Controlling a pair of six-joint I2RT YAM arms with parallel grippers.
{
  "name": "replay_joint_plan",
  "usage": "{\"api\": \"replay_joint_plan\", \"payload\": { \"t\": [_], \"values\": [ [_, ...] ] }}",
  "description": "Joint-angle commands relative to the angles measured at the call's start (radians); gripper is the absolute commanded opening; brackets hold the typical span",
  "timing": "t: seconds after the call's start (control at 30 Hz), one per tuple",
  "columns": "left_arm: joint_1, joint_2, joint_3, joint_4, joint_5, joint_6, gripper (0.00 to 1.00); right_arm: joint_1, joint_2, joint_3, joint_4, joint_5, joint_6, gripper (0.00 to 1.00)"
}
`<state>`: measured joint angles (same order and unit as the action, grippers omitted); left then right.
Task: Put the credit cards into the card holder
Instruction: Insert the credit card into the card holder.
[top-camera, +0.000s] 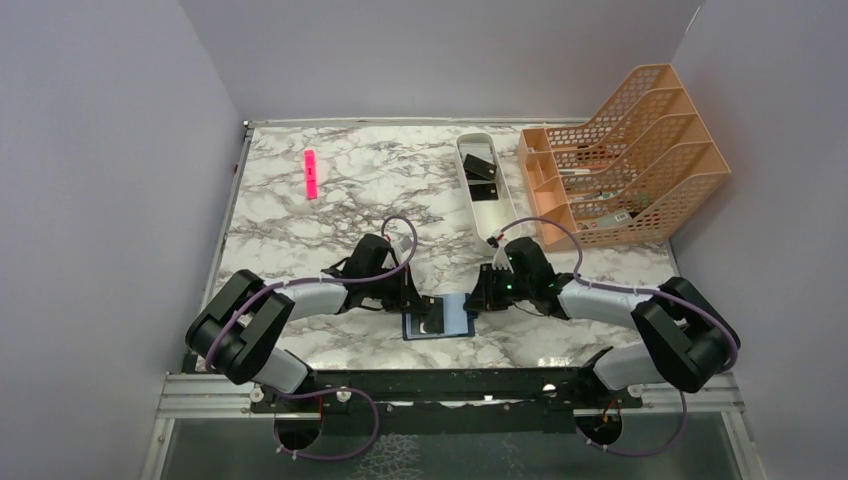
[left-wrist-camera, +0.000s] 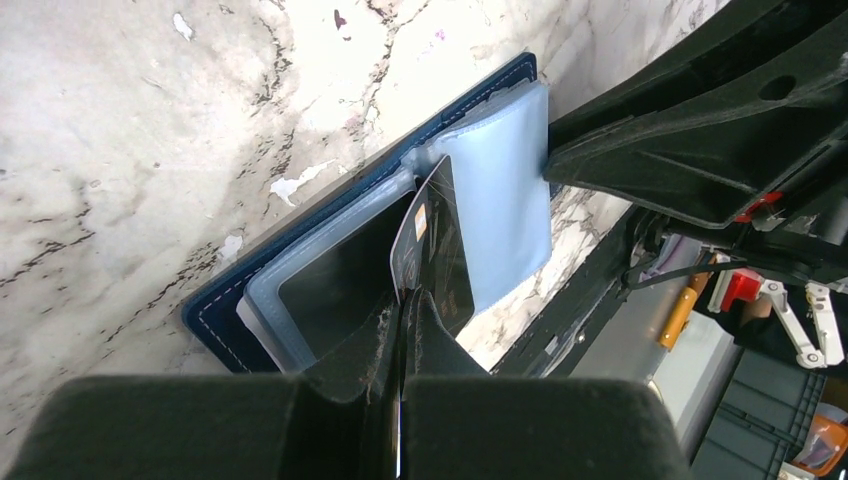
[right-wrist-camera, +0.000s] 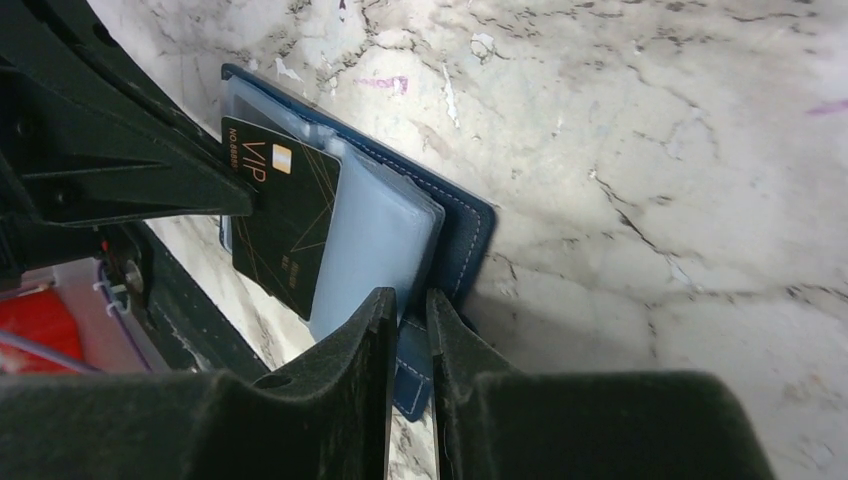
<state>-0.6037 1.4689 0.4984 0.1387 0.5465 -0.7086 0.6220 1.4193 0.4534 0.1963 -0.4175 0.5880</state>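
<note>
Top external view showed the card holder (top-camera: 455, 322) lying open on the marble table (top-camera: 350, 200). It sat directly between the left gripper (top-camera: 413, 300) and the right gripper (top-camera: 480, 298), which faced each other across it.

Left wrist view showed the left jaws closed to a sliver on the edge of a black credit card (left-wrist-camera: 432, 250). The card stood tilted on edge ahead of the fingertips, its far end down among the pale blue sleeves near the holder's middle fold. Whether it sat inside a pocket or only rested against one could not be told. Left of those jaws lay a clear pocket with a dark face behind it. Right of them a pale blue sleeve spread flat, and the right gripper's finger touched that sleeve's far edge.

Right wrist view showed the right jaws narrow, with the holder's navy stitched edge and a sleeve caught between the fingertips. Ahead and to the left of those jaws the card showed gold "VIP" lettering and a small pale patch. The left gripper's finger met the card's far corner.

Well beyond both pairs of jaws, on the right gripper's side, a long white tray (top-camera: 497, 222) held two more black cards (top-camera: 480, 165). An orange mesh rack (top-camera: 640, 150) stood just beside the tray. A pink marker (top-camera: 311, 173) lay well beyond the left jaws, far apart from the holder.
</note>
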Motion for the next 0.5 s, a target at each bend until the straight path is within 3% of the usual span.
{"api": "replay_joint_plan", "payload": {
  "t": [0.0, 0.47],
  "values": [
    [-0.002, 0.008, 0.002, -0.08, -0.073, 0.064, 0.0, 0.005, -0.079, 0.028, -0.197, 0.137, -0.055, 0.23],
    [-0.003, -0.038, -0.002, -0.137, -0.135, 0.022, 0.0, 0.005, -0.027, -0.006, -0.107, 0.075, -0.027, 0.22]
  ]
}}
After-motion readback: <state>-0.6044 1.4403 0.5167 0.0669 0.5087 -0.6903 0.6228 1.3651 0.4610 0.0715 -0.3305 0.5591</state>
